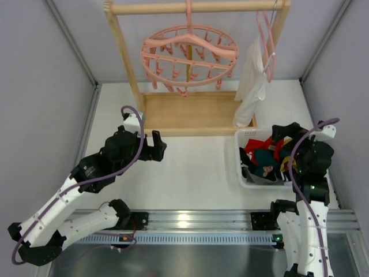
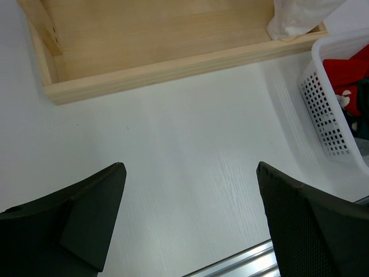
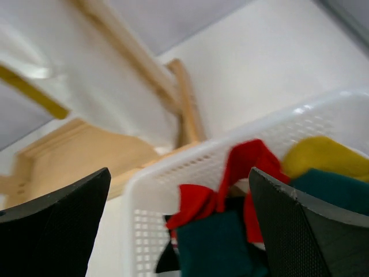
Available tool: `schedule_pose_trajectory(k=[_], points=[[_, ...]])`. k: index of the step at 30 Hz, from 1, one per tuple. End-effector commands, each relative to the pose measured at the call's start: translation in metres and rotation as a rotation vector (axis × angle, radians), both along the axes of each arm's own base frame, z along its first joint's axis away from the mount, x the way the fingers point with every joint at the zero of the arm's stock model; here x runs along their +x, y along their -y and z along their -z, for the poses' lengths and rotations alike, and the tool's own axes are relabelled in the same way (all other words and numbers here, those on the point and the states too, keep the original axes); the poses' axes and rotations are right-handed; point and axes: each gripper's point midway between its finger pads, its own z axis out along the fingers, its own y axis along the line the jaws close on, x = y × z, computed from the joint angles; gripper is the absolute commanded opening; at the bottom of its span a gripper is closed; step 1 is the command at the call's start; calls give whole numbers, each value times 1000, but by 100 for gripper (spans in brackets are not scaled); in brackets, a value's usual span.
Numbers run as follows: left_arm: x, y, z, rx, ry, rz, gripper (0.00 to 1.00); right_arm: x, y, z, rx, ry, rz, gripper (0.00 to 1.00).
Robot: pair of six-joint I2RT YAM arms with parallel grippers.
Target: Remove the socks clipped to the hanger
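Red, teal and mustard fabric socks (image 1: 265,158) heaped in white perforated plastic basket (image 1: 247,180), near right. Round pink plastic peg hanger (image 1: 145,56) hung far, centre; yellowish strip (image 1: 187,57) there possibly clipped sock, cannot be told. Left gripper (image 1: 151,144) spread wide, empty; right gripper (image 3: 179,179) likewise, over basket. Sock best pinched close under peg, pulled straight down.

Light is bright and even, shadows soft. Glare sits on the metal rail (image 1: 184,219), lower centre. The right wrist view is blurred.
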Motion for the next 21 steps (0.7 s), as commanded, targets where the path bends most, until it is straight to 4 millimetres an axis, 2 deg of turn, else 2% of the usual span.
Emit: schedule_pose_trajectory(k=[1,2,3,5,6,7,9,10,12,13,15,16,17,18,19,21], points=[[6,-8,3,32,10,-52,99,-6,-75,-40,102,194,-421,99],[7,-8,4,29,6,-59,99,-5,-89,-55,115,273,-509,99],[9,-9,3,30,6,-69,99,-14,-109,-58,188,281,-622,99],[10,-8,2,31,7,-72,98,-17,-126,-54,215,270,-694,99],[11,-10,-3,19,16,-88,99,-14,-125,-59,173,287,-660,100],[11,-12,-8,9,27,-103,99,-21,-144,-60,169,283,-713,100],[14,-19,-19,-31,47,-159,99,-20,-151,-65,135,297,-688,99],[17,-26,-23,-38,61,-207,99,-27,-172,-64,143,286,-757,99],[20,-28,-31,-88,67,-256,99,-26,-186,-64,135,284,-778,99],[26,-30,-35,-91,77,-294,99,-30,-204,-56,136,254,-834,99],[39,-20,-40,-103,97,-312,99,-28,-213,-49,118,241,-828,99],[44,-18,-50,-116,116,-320,99,-34,-224,-45,119,233,-860,99],[54,-10,-54,-95,140,-307,99,-33,-226,-41,123,237,-851,99],[57,-12,-62,-94,157,-324,99,-35,-229,-39,132,237,-859,99],[60,-16,-85,-127,198,-359,99,-38,-234,-37,142,237,-875,99],[63,-18,-110,-152,261,-344,99,-40,-236,-31,151,228,-885,99]])
